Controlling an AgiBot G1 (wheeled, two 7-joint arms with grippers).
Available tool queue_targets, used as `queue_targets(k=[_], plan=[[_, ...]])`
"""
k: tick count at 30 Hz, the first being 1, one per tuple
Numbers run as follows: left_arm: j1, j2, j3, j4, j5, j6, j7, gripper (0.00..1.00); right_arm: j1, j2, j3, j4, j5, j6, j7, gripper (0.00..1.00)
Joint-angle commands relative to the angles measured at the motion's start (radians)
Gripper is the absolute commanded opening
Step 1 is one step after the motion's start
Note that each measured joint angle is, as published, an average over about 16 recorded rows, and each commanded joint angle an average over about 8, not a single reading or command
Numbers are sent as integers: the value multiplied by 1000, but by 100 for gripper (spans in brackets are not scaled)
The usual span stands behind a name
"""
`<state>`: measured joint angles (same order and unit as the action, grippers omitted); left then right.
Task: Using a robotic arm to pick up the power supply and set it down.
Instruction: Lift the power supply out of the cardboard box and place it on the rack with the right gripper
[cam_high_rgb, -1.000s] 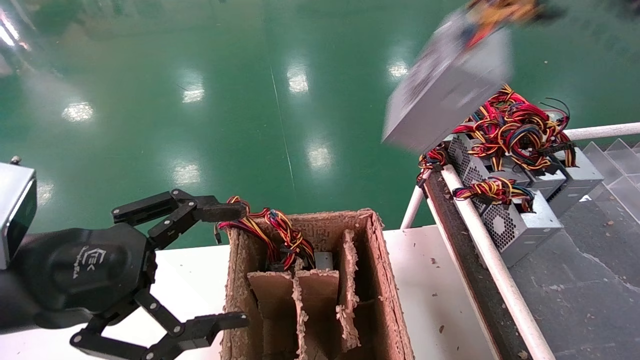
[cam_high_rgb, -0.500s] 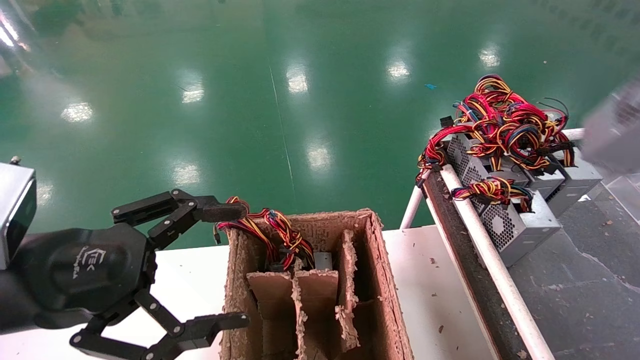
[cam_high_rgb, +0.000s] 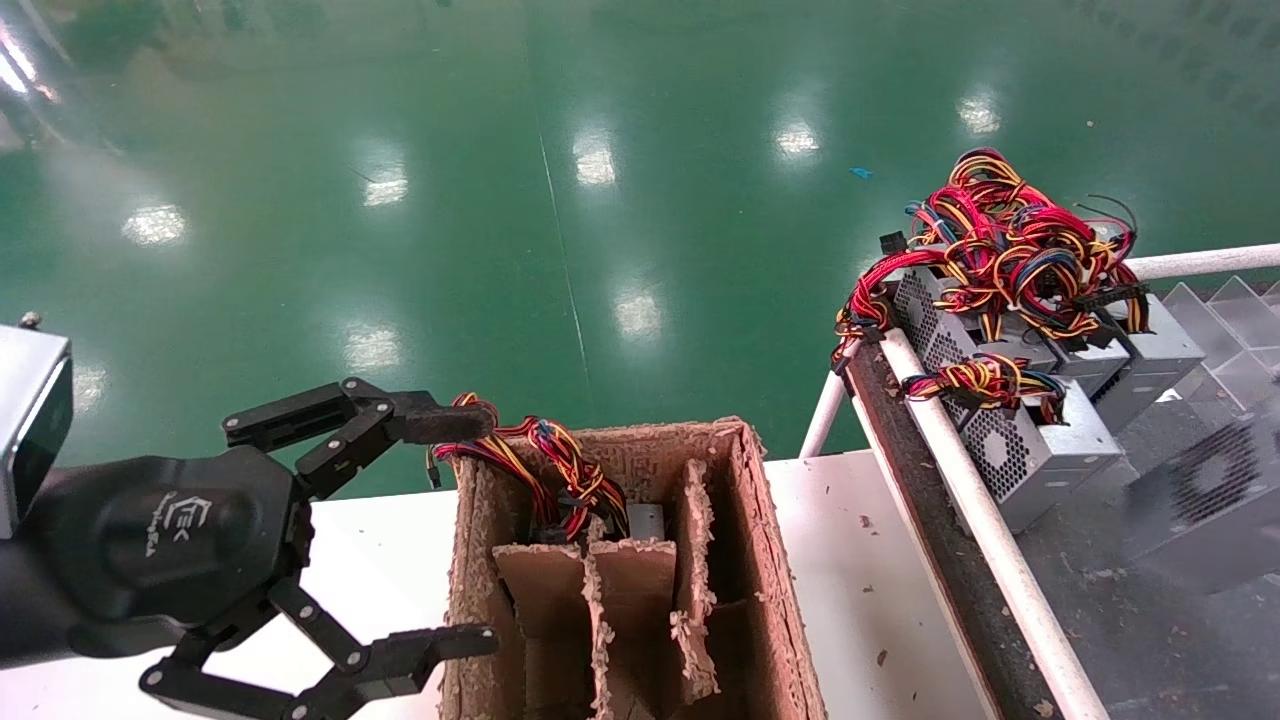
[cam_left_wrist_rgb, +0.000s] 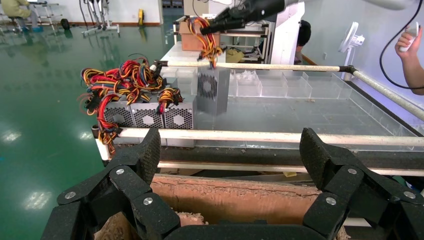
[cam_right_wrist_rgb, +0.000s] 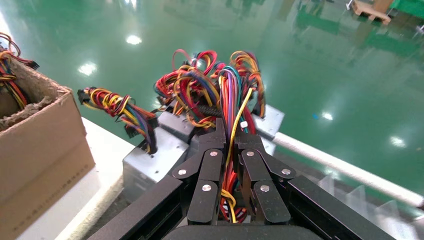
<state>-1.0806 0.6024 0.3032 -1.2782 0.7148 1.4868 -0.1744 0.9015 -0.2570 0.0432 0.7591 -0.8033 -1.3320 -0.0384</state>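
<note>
Over the grey belt my right gripper (cam_right_wrist_rgb: 230, 150), clamped on the power supply (cam_left_wrist_rgb: 213, 90) wires, should lower slowly, upright, beside the stacked units (cam_high_rgb: 1010, 440); my left gripper (cam_high_rgb: 450, 530) idles open.

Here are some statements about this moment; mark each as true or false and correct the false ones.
1. The right gripper is shut on the power supply's wires. True.
2. The left gripper holds a power supply. False: it is open and empty beside the cardboard box.
3. The power supply hangs from its wires above the grey surface. True.
4. The cardboard box has no wires in it. False: a wire bundle sticks out of it.
</note>
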Motion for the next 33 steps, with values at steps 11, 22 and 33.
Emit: queue_targets(k=[11, 22, 33], plan=[[0, 0, 1, 0, 0, 0, 0, 100, -107, -74, 21, 145, 13, 157, 21, 0], [0, 0, 1, 0, -1, 0, 1, 100, 38, -136, -88, 219, -100, 250, 108, 7], [0, -1, 2, 0, -1, -1, 1, 100, 223, -201, -196, 133, -208, 197, 144, 100]])
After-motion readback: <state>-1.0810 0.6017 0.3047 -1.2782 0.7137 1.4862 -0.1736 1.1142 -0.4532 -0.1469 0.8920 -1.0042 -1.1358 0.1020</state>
